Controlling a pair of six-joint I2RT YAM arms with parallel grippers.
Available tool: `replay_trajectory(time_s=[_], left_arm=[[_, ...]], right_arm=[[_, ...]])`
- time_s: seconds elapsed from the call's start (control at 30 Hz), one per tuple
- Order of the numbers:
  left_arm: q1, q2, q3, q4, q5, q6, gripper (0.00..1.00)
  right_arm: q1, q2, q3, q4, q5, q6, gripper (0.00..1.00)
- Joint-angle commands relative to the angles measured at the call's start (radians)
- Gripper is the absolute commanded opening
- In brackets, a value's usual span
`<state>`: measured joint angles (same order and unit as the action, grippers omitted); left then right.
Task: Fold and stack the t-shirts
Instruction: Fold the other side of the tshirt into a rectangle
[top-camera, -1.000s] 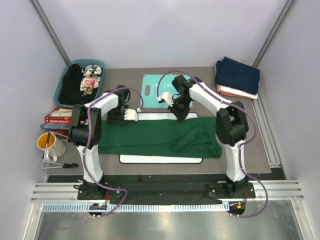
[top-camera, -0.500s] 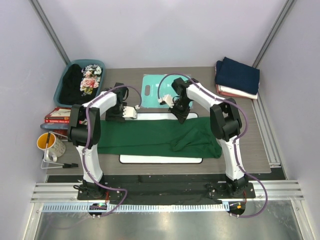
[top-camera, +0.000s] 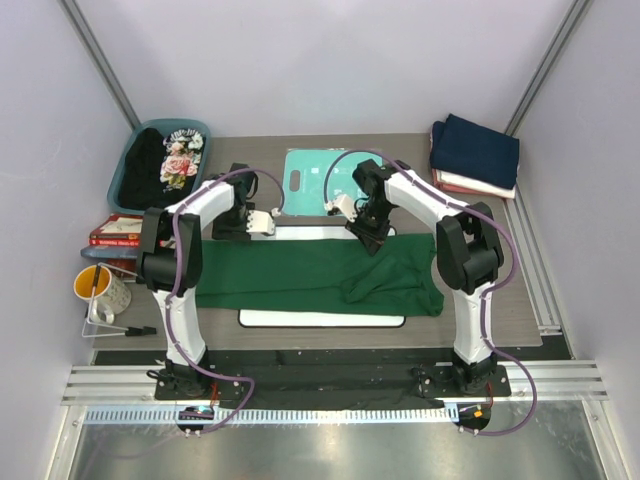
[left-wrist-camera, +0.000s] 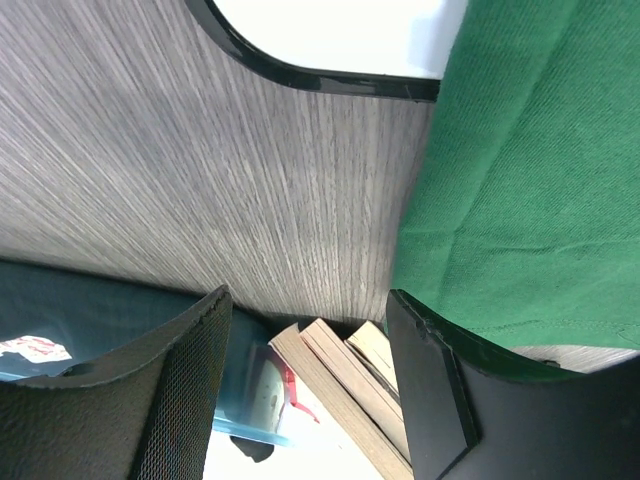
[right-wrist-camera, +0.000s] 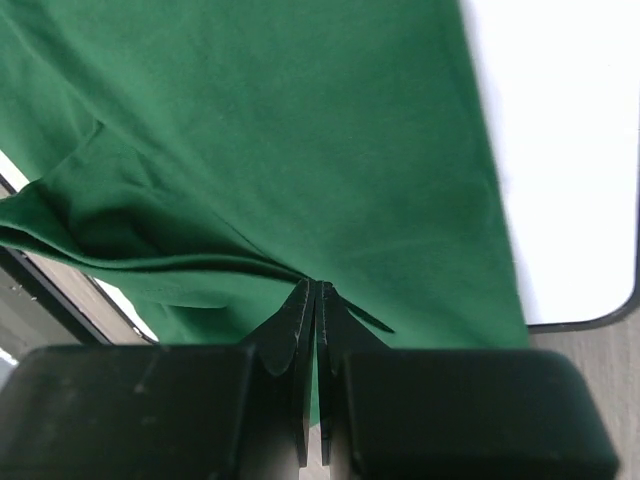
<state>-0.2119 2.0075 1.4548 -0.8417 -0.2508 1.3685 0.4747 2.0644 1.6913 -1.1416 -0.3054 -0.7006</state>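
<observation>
Green tee (top-camera: 300, 275) below shut, down-tilted R end effector (right-wrist-camera: 316, 292), L end effector (left-wrist-camera: 308, 296) agape

L arm (top-camera: 178, 305) & R arm (top-camera: 472, 320): white tube links, black joint housings, black base plates at 7 & 5 o'clock in top view. A purple cable (top-camera: 222, 375) runs along each arm in slack loops, base to wrist. White block at each wrist.

L gripper (left-wrist-camera: 305, 310): black fingers (left-wrist-camera: 175, 390); the 8 o'clock one has a fine mesh-textured face, the 4 o'clock one is smooth w/ a glossy edge.

R gripper (right-wrist-camera: 316, 300): thin tapered black fingers on blocky matte-black carriers at 6 o'clock.
</observation>
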Motion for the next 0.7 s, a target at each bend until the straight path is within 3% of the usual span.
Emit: replay_trajectory(time_s=[0.0, 0.67], left_arm=[[0.003, 0.01, 0.033, -0.025, 0.012, 0.0, 0.64], [0.003, 0.031, 0.058, -0.034, 0.024, -0.003, 0.64]], right_arm=[[0.001, 0.002, -0.004, -0.018, -0.035, 0.003, 0.08], [0.015, 0.014, -0.125, -0.004, -0.054, 0.016, 0.09]])
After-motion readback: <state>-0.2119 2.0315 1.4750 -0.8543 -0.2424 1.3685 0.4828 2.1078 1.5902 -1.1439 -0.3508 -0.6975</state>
